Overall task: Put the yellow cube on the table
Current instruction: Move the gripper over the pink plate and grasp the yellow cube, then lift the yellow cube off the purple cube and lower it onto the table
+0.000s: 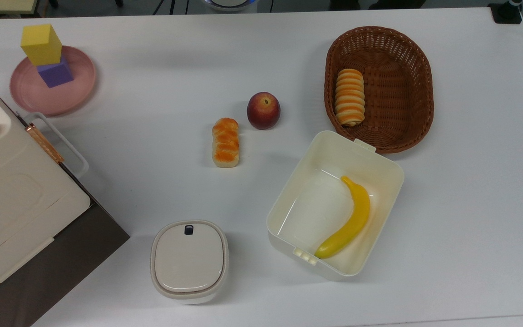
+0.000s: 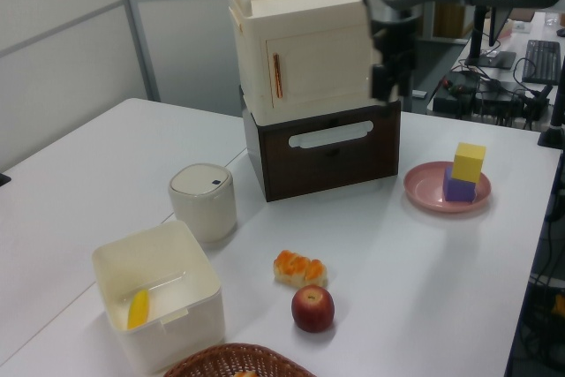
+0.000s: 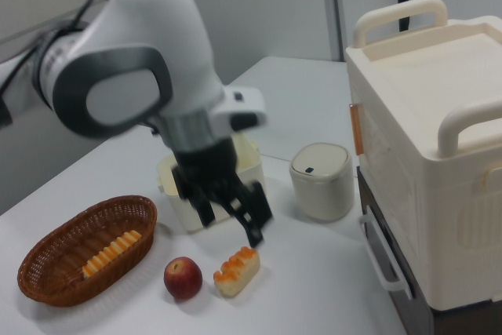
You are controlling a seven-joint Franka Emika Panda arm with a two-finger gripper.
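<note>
**Item: yellow cube, unclaimed, on plate**

In the left view, the gripper hung left of and above the yellow cube, jaws parted and empty. Cube sat atop the purple cube on the pink plate, off the table.

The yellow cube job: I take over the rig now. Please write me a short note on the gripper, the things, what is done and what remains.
Gripper: open, empty, up in the air.
Yellow cube: stacked on the purple cube, which sits on the pink plate at the top view's upper left.
Table: bare white surface beside the plate.
Done: nothing; the cube is untouched.
Left: reach the cube, grasp it, lift it off, set it on the table.
</note>
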